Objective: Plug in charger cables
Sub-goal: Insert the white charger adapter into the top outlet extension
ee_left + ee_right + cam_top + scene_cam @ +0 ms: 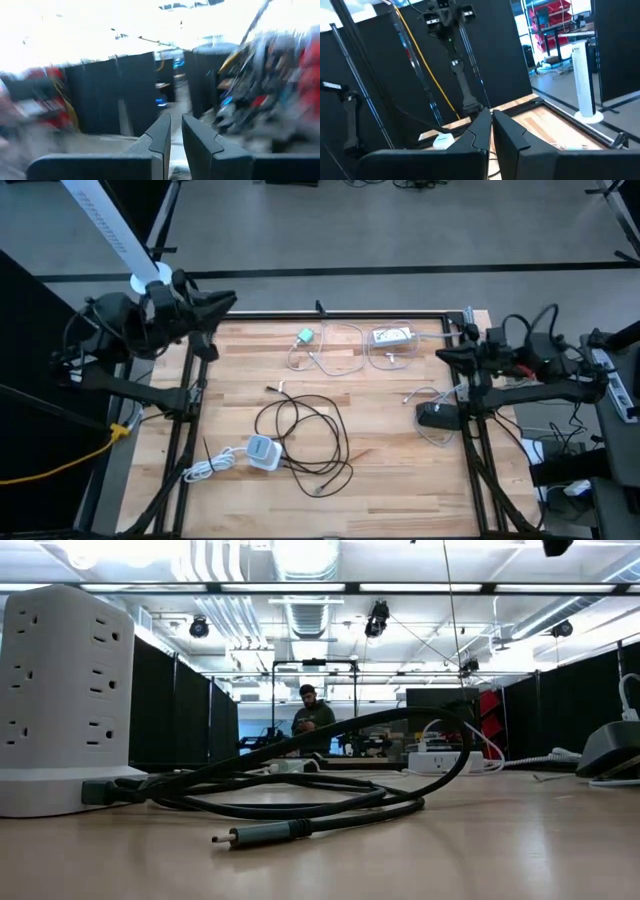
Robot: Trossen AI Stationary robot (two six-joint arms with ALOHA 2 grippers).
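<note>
One black cable end plugged in. Black charger cable (305, 435) coiled loose at bench (400, 490) centre; white cables (340, 350) at 12 o'clock. Left pincer (171, 131) nearly clenched, right pincer (491, 120) clenched, both empty, at bench edges.

A light wooden plank bench (400, 480) framed by dark metal rails is seen from above. A long black cable (305, 435) is looped near the middle, its plug tip lying free toward the front. A white cube-shaped adapter (263, 452) is placed just beside the loops, with a short bundled white cord (208, 470) attached. Thin white coiled cables (335, 352) are spread at the far edge, next to a white oblong power strip (392, 336). A small dark device (437, 416) with thin pale wire sits at the right rail.
</note>
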